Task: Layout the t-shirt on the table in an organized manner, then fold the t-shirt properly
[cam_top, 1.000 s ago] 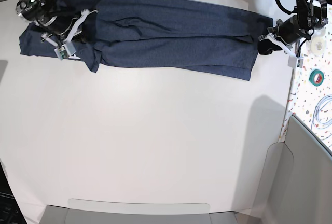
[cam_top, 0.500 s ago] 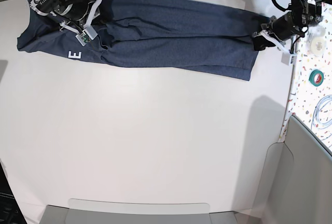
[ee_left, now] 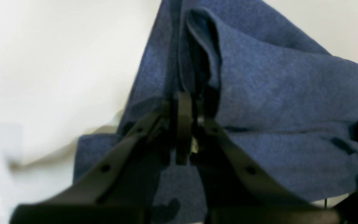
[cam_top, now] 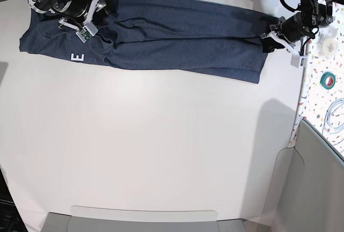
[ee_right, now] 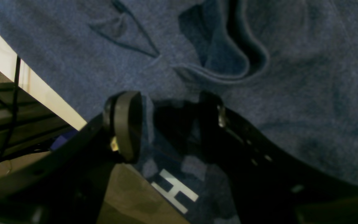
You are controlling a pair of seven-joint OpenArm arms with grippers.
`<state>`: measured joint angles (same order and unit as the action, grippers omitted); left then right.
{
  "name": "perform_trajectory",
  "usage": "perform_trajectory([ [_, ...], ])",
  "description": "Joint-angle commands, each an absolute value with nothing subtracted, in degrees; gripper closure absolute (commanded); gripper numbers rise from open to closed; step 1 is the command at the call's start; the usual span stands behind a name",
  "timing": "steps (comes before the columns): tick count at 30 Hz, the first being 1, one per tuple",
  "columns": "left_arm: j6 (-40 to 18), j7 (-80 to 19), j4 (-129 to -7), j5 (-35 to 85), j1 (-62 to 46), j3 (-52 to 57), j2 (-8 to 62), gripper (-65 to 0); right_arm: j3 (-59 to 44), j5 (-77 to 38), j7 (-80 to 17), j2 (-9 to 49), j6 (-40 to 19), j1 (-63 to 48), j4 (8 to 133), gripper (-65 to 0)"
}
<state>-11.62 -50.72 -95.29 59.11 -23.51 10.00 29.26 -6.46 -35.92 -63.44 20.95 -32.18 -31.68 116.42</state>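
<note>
The navy t-shirt [cam_top: 177, 38] lies stretched in a long band along the far edge of the white table [cam_top: 161, 151], with a white letter "E" [cam_top: 78, 57] showing near its left end. My left gripper [cam_top: 270, 41] is at the shirt's right end. In the left wrist view this gripper [ee_left: 185, 124] is shut on a raised fold of the t-shirt [ee_left: 291, 99]. My right gripper [cam_top: 101, 4] hovers over the shirt's left part. The right wrist view shows it [ee_right: 166, 118] open above the cloth [ee_right: 291, 77], with a white "H" [ee_right: 174, 191] below it.
A speckled strip at the right holds a green tape roll [cam_top: 328, 79], a white roll [cam_top: 329, 46] and a coiled cable [cam_top: 336, 115]. A grey panel [cam_top: 317, 183] stands at the front right. Black cables run behind the table's far edge [ee_right: 42, 90].
My right gripper swung toward the far edge, uncovering the "E" near the shirt's left end, then opened and let go. The left gripper kept its hold.
</note>
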Motion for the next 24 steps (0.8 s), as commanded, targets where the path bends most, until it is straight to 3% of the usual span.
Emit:
perform_trajectory([
  [1,-12.0,-49.8,-96.04,59.82,-23.43,10.51,30.29,-1.1,-6.99,-37.93,-62.46,21.58,-32.22,-31.87,117.67,-28.1],
  [6,-12.0,-49.8,-96.04,59.82,-23.52,10.51,30.29,-1.1,-14.2,-48.92,-62.55,21.14,-32.22,-30.81,117.67,-21.9],
  [13,-12.0,-49.8,-96.04,59.82,-23.52,10.51,30.29,-1.1,-28.09,-69.23,-62.73,16.4,-32.22,-26.51,117.23,0.0],
  [17,-12.0,-49.8,-96.04,59.82,-23.43,10.51,30.29,-1.1,-33.01,-68.53,-62.73,13.58,-32.22,-25.63,115.21,0.0],
  [24,-12.09,-49.71,-94.81,59.82,-23.25,11.12,30.55,-1.1,-39.87,-54.37,-62.81,11.82,-29.49,-28.18,105.19,0.0],
])
